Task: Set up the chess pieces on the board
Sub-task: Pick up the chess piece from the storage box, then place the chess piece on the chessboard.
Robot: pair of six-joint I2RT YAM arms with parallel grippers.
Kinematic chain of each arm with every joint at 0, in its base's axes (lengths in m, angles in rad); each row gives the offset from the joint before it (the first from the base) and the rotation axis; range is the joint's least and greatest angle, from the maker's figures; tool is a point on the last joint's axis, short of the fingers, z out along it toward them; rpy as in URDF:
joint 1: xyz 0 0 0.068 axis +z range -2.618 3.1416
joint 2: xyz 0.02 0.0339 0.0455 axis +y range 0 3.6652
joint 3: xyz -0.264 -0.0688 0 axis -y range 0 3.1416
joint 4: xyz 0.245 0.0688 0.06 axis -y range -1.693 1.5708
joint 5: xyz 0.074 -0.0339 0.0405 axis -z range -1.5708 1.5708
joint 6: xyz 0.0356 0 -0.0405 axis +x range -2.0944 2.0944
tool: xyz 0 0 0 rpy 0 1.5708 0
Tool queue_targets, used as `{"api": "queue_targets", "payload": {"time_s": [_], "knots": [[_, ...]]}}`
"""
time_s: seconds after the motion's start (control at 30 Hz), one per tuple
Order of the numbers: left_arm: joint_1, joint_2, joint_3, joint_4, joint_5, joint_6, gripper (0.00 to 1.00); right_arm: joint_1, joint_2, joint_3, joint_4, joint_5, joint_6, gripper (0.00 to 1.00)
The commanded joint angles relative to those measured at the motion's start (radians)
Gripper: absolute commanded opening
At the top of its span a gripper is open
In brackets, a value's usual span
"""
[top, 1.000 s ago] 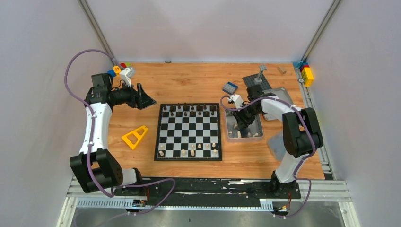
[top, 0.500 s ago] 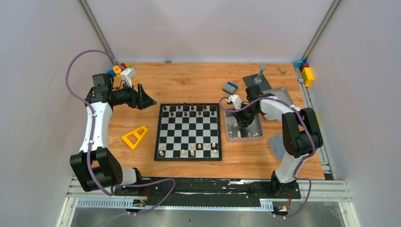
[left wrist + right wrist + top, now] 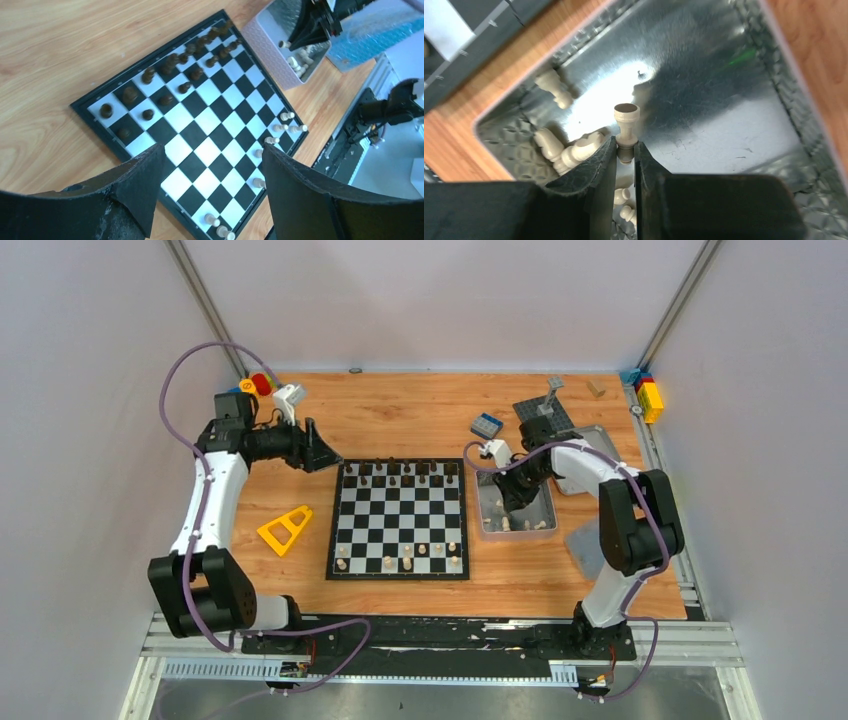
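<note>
The board (image 3: pixel 398 523) lies mid-table, dark chess pieces (image 3: pixel 400 473) on its far rows and several cream ones (image 3: pixel 405 558) near its front edge. My left gripper (image 3: pixel 322 452) hovers open off the board's far-left corner; the left wrist view shows the board (image 3: pixel 207 120) between its spread fingers (image 3: pixel 212 150), which hold nothing. My right gripper (image 3: pixel 510 498) reaches down into the silver tin (image 3: pixel 515 537). In the right wrist view its jaws (image 3: pixel 625 147) are shut on a cream chess piece (image 3: pixel 626 122), gripped at one end. More loose cream pieces (image 3: pixel 564 147) lie in the tin (image 3: pixel 724 100).
A yellow triangular block (image 3: pixel 285 528) lies left of the board. Coloured bricks (image 3: pixel 255 385) sit at the back left, others (image 3: pixel 648 395) at the back right. A blue brick (image 3: pixel 486 424) and a grey studded plate (image 3: pixel 545 412) are behind the tin.
The right gripper has closed on the cream piece in the tin. The left arm has shifted right, its jaws narrowing slightly.
</note>
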Motion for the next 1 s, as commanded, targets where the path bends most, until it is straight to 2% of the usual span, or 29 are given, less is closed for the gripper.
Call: {"api": "queue_targets", "payload": {"time_s": [0.0, 0.1, 0.43, 0.63, 0.97], "knots": [[-0.1, 0.016, 0.05, 0.058, 0.038, -0.01, 0.77, 0.03, -0.091, 0.141, -0.089, -0.114, 0.032, 0.0], [-0.174, 0.039, 0.065, 0.089, 0.064, -0.047, 0.74, 0.072, -0.116, 0.225, -0.115, -0.176, 0.064, 0.0], [-0.378, 0.212, 0.219, 0.153, 0.17, -0.306, 0.65, 0.233, -0.129, 0.423, -0.095, -0.305, 0.178, 0.0], [-0.455, 0.311, 0.277, 0.169, 0.207, -0.432, 0.6, 0.291, -0.123, 0.455, -0.042, -0.293, 0.228, 0.0], [-0.522, 0.369, 0.276, 0.184, 0.219, -0.462, 0.54, 0.31, -0.124, 0.454, 0.011, -0.282, 0.277, 0.0]]}}
